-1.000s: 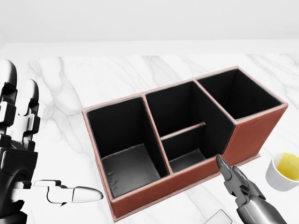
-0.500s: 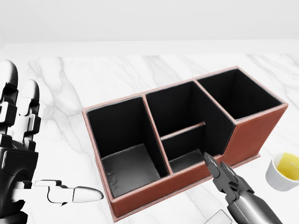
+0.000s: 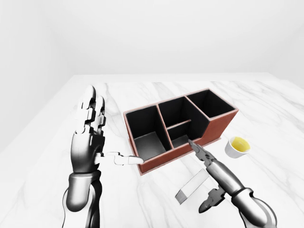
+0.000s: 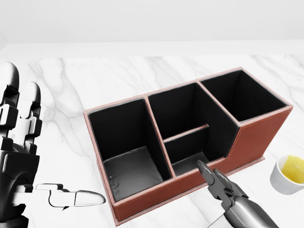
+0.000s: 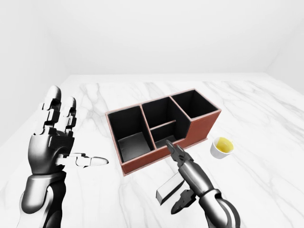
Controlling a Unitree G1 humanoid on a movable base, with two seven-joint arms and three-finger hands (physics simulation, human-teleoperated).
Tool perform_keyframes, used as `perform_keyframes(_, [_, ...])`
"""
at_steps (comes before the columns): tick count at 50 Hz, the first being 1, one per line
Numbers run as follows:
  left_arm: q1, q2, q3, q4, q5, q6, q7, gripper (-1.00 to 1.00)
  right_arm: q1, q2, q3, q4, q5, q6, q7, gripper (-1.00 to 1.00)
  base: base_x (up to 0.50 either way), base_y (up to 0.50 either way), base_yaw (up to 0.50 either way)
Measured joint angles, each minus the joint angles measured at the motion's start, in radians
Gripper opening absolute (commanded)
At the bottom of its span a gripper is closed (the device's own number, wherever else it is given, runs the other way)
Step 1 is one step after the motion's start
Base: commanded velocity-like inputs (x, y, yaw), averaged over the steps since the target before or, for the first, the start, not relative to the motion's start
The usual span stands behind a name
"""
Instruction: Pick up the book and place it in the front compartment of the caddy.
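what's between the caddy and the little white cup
Nothing: in the left-eye view, bare white marble tabletop separates the red-brown leather caddy from the small white cup of yellow liquid.

right robot hand [image 4: 223, 192] slid leftward in head view over the last second, fingertips moved from below the caddy's [image 4: 190, 137] right end to overlapping its low middle compartment's wall

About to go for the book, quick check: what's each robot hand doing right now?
Left robot hand: open, fingers upright, holding nothing.
Right robot hand: open, empty, fingers spread above the flat grey rectangular book on the white marble table.
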Motion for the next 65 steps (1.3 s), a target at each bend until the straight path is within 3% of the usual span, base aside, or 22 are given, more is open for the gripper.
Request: perform_keyframes(65, [-0.002,0.000,-0.008,0.006,0.003,0.000,0.001,1.00,-0.152,-0.074,0.029,0.180,-0.127,0.000,-0.060,1.00,0.00,0.00,0.00])
